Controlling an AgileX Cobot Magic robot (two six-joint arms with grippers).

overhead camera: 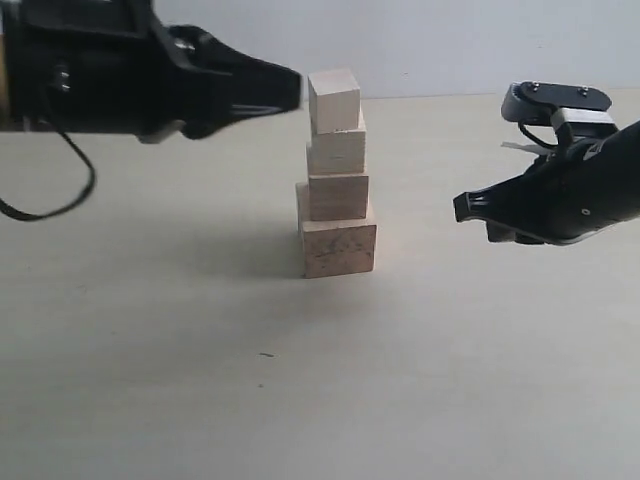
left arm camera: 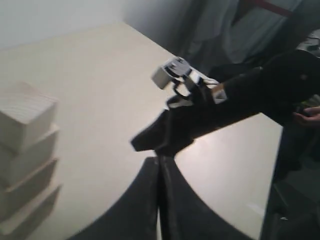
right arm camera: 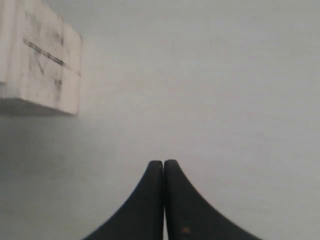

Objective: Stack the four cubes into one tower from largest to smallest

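The tower [overhead camera: 337,175] is standing on the table [overhead camera: 150,340] with all four cubes stacked. The largest cube [overhead camera: 339,248], dark grain marks showing, is sitting at the bottom, and the smallest cube [overhead camera: 334,100] is sitting on top, slightly twisted against the one under it. The left gripper [overhead camera: 296,88] is passing at top-cube height with its tip just beside that cube's side; contact cannot be told. Its jaws are pressing together with nothing between them, and in the left wrist view the tower is lying off to one side of the fingertips, not in line with them. It is moving fast past the top of the stack. The right gripper [overhead camera: 462,207] is hanging well apart from the tower, tip pointing toward the lower cubes, jaws likewise closed together on nothing. Stacking is looking done, but any sideways nudge from the left tip is risking a topple.
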